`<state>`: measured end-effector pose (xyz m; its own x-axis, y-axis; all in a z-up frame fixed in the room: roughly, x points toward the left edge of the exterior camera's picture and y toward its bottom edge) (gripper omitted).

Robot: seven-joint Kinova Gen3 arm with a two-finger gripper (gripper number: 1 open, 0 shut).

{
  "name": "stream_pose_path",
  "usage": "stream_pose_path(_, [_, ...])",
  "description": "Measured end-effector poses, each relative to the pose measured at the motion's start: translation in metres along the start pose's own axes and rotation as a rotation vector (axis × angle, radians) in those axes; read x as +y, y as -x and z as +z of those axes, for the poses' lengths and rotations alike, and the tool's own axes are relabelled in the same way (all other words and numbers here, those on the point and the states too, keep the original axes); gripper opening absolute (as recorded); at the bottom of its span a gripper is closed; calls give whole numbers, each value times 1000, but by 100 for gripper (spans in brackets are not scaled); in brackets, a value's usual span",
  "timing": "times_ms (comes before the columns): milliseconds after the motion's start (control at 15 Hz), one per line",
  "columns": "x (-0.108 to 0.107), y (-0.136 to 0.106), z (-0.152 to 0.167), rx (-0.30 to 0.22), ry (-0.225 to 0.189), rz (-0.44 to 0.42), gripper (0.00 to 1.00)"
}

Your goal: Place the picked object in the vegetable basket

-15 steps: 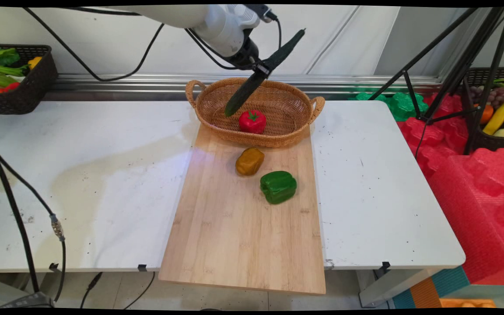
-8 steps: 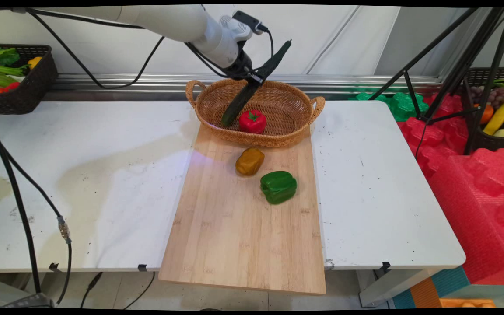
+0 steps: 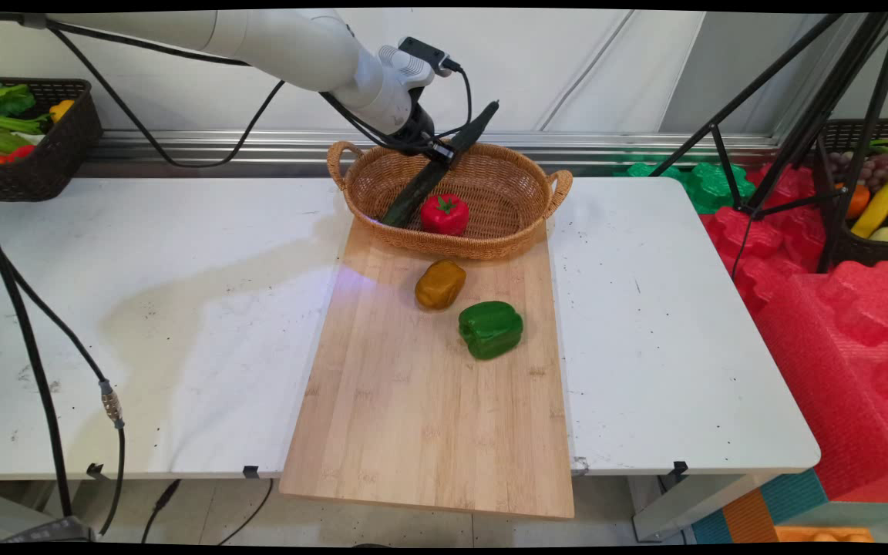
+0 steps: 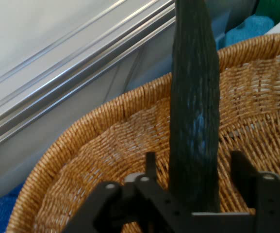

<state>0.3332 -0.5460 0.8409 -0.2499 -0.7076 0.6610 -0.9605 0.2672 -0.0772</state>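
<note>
The pincer is releasing a cucumber near its middle, slanting, low end inside the basket beside the tomato. It looks long, stiff and light, likely to pivot unless held mid-length.

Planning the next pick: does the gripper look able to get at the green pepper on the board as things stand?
Probably not yet: the gripper is still letting go of the cucumber over the basket. The green pepper itself lies uncovered on the cutting board.
</note>
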Motion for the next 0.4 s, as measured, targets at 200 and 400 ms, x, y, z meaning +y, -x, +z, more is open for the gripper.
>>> stream_pose_path(200, [0, 3, -3, -1, -2, 1, 100])
stream_pose_path(400, [-1, 6, -11, 7, -6, 12, 100])
